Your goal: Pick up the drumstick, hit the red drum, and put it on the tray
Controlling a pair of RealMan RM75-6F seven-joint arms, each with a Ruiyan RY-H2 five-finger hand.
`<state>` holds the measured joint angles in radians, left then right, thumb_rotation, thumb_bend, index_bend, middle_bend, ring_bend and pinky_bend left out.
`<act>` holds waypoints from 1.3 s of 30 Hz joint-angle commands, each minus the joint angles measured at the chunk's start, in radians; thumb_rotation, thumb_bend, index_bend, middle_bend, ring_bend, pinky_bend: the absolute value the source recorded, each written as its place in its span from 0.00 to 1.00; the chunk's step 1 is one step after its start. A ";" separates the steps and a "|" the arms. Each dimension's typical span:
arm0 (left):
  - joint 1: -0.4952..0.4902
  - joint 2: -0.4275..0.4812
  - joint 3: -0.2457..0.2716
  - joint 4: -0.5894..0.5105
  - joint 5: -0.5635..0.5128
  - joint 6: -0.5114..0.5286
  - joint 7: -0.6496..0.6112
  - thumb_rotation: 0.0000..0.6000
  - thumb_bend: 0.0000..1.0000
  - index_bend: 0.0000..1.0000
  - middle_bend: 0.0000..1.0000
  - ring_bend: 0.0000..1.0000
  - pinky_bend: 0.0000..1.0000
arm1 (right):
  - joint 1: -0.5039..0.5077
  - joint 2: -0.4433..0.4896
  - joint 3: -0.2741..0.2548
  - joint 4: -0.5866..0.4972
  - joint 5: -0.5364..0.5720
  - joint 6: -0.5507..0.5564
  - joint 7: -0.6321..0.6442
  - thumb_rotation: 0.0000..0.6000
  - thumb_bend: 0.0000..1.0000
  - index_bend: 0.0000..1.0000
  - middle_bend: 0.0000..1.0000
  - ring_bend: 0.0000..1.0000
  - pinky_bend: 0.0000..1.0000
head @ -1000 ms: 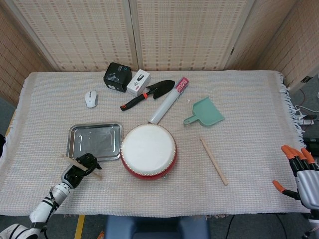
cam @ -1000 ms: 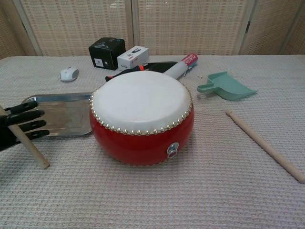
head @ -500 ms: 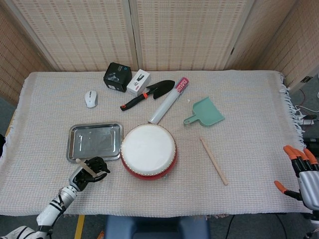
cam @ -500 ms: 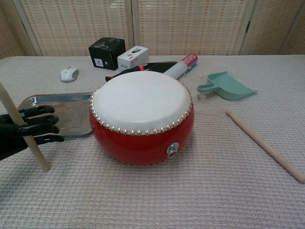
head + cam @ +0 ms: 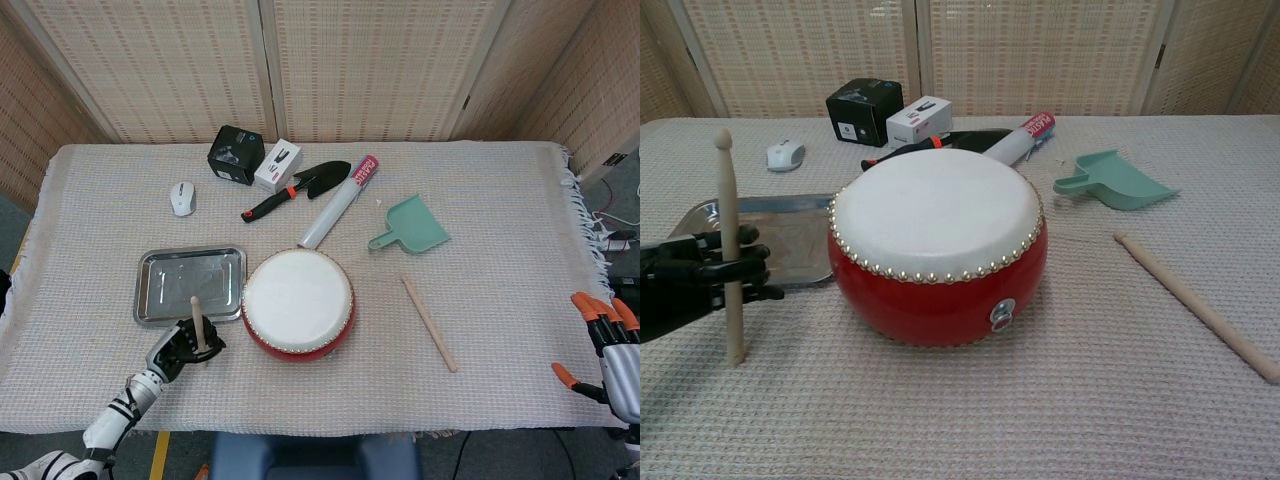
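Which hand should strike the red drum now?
Left. The left hand holds a drumstick upright just beside the red drum. The right hand is empty off the table's right edge.

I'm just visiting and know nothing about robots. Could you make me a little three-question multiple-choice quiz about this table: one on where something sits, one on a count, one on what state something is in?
1. Where is the tray?
A. Left of the red drum
B. Beyond the dustpan
C. On the drum

2. How many drumsticks show?
A. One
B. Two
C. Three

3. How is the drumstick in the left hand held?
A. Flat on the cloth
B. Nearly upright
C. Resting on the drumhead

Answers: 1 A, the tray sits beside the drum's left edge. 2 B, one is gripped, the spare drumstick lies right of the drum. 3 B, its tip points up, above the hand.
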<state>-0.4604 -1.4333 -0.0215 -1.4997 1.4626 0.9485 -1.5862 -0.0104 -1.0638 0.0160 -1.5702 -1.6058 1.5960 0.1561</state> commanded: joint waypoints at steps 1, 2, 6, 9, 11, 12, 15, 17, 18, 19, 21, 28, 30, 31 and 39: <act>0.003 -0.003 0.001 -0.001 0.004 0.004 -0.003 1.00 0.21 0.66 0.68 0.59 0.44 | 0.000 0.000 0.001 -0.002 -0.001 0.001 -0.002 1.00 0.18 0.07 0.07 0.00 0.05; 0.004 -0.004 0.002 -0.001 0.008 0.006 -0.006 1.00 0.21 0.66 0.68 0.59 0.44 | 0.000 0.000 0.001 -0.002 -0.001 0.001 -0.003 1.00 0.18 0.07 0.07 0.00 0.05; 0.007 -0.007 0.012 0.006 0.029 0.016 -0.023 1.00 0.21 0.66 0.67 0.59 0.43 | -0.001 0.001 0.001 -0.005 -0.003 0.004 -0.006 1.00 0.18 0.07 0.07 0.00 0.05; 0.010 -0.011 0.017 0.013 0.039 0.026 -0.031 1.00 0.21 0.67 0.68 0.59 0.43 | -0.001 0.001 0.001 -0.007 -0.005 0.006 -0.009 1.00 0.18 0.07 0.07 0.00 0.05; 0.014 -0.014 0.021 0.018 0.045 0.036 -0.035 1.00 0.21 0.68 0.69 0.60 0.44 | -0.001 0.001 0.002 -0.008 -0.008 0.007 -0.012 1.00 0.18 0.07 0.07 0.00 0.05; 0.015 -0.014 0.022 0.017 0.048 0.040 -0.034 1.00 0.21 0.68 0.70 0.60 0.44 | -0.001 0.001 0.002 -0.009 -0.009 0.008 -0.013 1.00 0.18 0.07 0.07 0.00 0.05; 0.019 -0.016 0.025 0.019 0.054 0.055 -0.023 1.00 0.21 0.70 0.72 0.63 0.47 | -0.001 0.002 0.003 -0.012 -0.012 0.012 -0.018 1.00 0.18 0.07 0.07 0.00 0.05; 0.022 -0.017 0.028 0.019 0.056 0.063 -0.013 1.00 0.21 0.71 0.74 0.65 0.51 | -0.001 0.002 0.003 -0.014 -0.015 0.015 -0.022 1.00 0.18 0.07 0.07 0.00 0.05; 0.025 -0.019 0.030 0.018 0.058 0.068 -0.007 1.00 0.21 0.72 0.75 0.66 0.53 | -0.001 0.002 0.003 -0.016 -0.016 0.016 -0.024 1.00 0.18 0.07 0.07 0.00 0.05; 0.025 -0.019 0.031 0.017 0.060 0.070 -0.003 1.00 0.21 0.73 0.76 0.67 0.55 | -0.002 0.002 0.003 -0.016 -0.017 0.017 -0.025 1.00 0.18 0.07 0.07 0.00 0.05; 0.026 -0.020 0.036 0.017 0.064 0.075 0.006 1.00 0.21 0.73 0.77 0.68 0.59 | -0.003 0.003 0.003 -0.018 -0.019 0.020 -0.027 1.00 0.18 0.07 0.07 0.00 0.05; 0.029 -0.030 0.047 0.021 0.069 0.086 0.054 1.00 0.21 0.75 0.79 0.70 0.65 | -0.006 0.005 0.003 -0.023 -0.024 0.029 -0.034 1.00 0.18 0.07 0.07 0.00 0.05; 0.030 -0.033 0.050 0.021 0.070 0.087 0.069 1.00 0.21 0.77 0.81 0.72 0.67 | -0.007 0.006 0.003 -0.025 -0.025 0.032 -0.035 1.00 0.18 0.07 0.07 0.00 0.05; 0.030 -0.034 0.053 0.022 0.071 0.087 0.076 1.00 0.21 0.77 0.81 0.73 0.68 | -0.007 0.007 0.003 -0.025 -0.026 0.033 -0.035 1.00 0.18 0.07 0.07 0.00 0.05; 0.041 -0.047 0.077 0.036 0.091 0.109 0.145 1.00 0.21 0.81 0.83 0.74 0.68 | -0.007 0.007 0.004 -0.027 -0.024 0.030 -0.037 1.00 0.18 0.07 0.07 0.00 0.05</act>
<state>-0.4219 -1.4779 0.0518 -1.4668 1.5504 1.0541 -1.4455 -0.0172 -1.0566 0.0198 -1.5970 -1.6302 1.6264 0.1195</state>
